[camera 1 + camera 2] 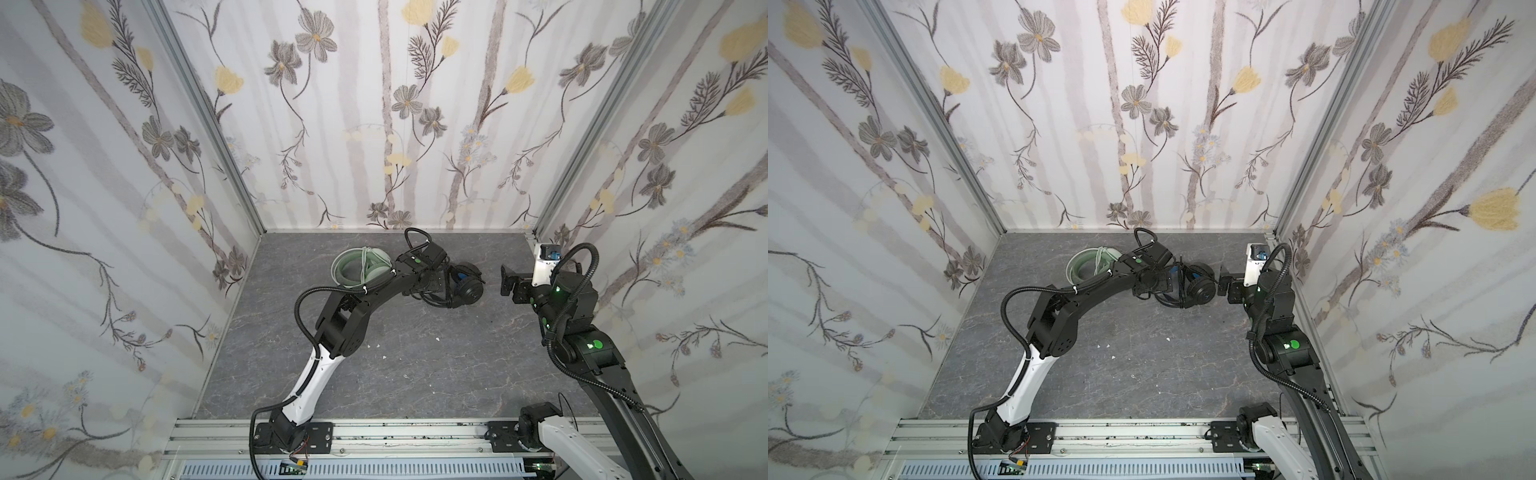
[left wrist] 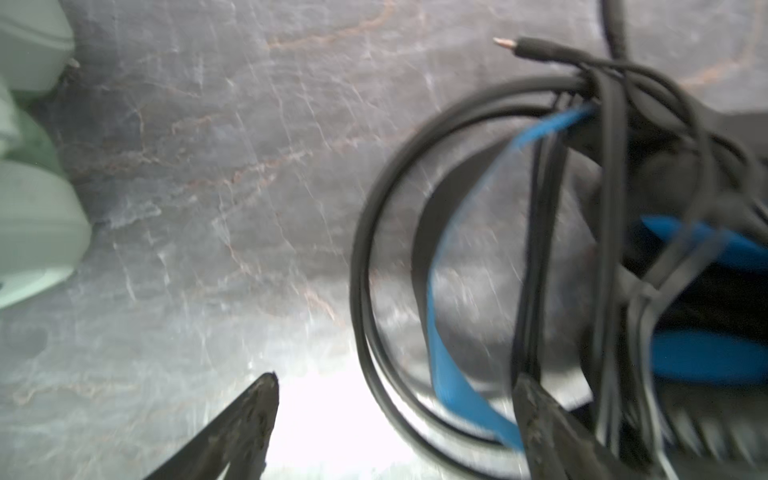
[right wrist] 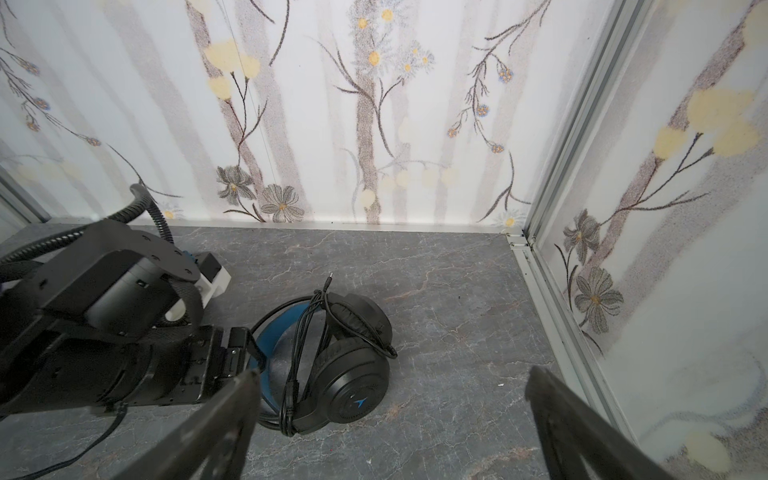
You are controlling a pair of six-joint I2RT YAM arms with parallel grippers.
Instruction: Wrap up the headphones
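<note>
Both headsets are lying at the far end of the grey tabletop (image 1: pixel 415 353), near the back wall. The mint green headset (image 1: pixel 359 270) is sitting to the left, partly hidden behind the left arm, and the black headset (image 1: pixel 469 286) is lying beside it. Each is probably handling as light, rigid plastic with a springy band and soft ear pads, so the band is looking like the firm place to take hold. The black one is showing a blue inner band. The left gripper (image 2: pixel 399 386) is standing wide open over that band, clamping nothing, and the right gripper (image 3: pixel 392 382) is hovering nearby, wide open and empty. The thin black cable (image 3: pixel 299 345) is lying looped around the band, limp and likely to slip, with its plug (image 2: pixel 536 43) sticking out free
</note>
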